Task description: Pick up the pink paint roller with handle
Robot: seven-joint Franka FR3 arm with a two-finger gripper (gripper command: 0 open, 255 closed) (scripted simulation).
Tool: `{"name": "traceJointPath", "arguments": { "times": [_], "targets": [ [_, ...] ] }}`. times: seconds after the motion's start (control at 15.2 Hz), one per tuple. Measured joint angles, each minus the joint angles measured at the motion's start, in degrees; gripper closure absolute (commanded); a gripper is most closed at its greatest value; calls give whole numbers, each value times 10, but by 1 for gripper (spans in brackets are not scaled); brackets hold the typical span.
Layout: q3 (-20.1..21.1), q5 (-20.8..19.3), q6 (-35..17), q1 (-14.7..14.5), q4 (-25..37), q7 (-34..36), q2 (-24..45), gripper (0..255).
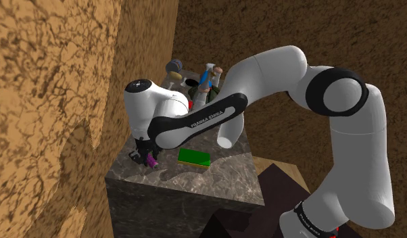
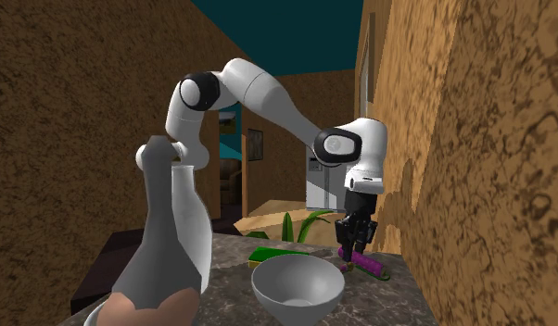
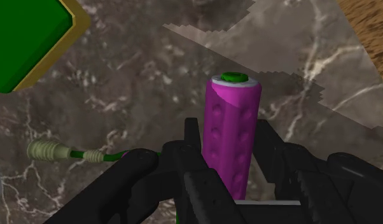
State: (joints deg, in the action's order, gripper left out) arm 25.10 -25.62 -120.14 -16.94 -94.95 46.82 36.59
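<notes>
- The all-black claw (image 3: 229, 132) held its 2 fingers close against either flank of the magenta-pink, dimpled, cylindrical paint roller (image 3: 233, 102). No gap showed on either side, so it appeared to be clasping it.
- The paint roller lay low on the dark marbled stone tabletop (image 3: 152, 76), at the side nearest the tan wall. Its green end cap pointed away from the claw.
- A thin green wire ran from under the claw to a beige ribbed handle grip (image 3: 47, 153), which rested on the tabletop off to 1 side.
- The step in hand looked like securing the grasp and starting the lift.
- Doing it well called for a firm squeeze first, because a round body could roll out of the pads.
- The rise was best kept slow and straight up, since the handle's weight to 1 side could twist the roller in the grip.
- A flat green block with a yellow rim (image 3: 25, 38) lay near but apart, and a vertical lift would have cleared it.
</notes>
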Motion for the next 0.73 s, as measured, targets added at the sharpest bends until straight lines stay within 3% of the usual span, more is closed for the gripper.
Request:
{"name": "traceJointPath", "arguments": {
  "times": [0.73],
  "targets": [
    [5,7,14,3,0,-5,-15,255]
  ]
}}
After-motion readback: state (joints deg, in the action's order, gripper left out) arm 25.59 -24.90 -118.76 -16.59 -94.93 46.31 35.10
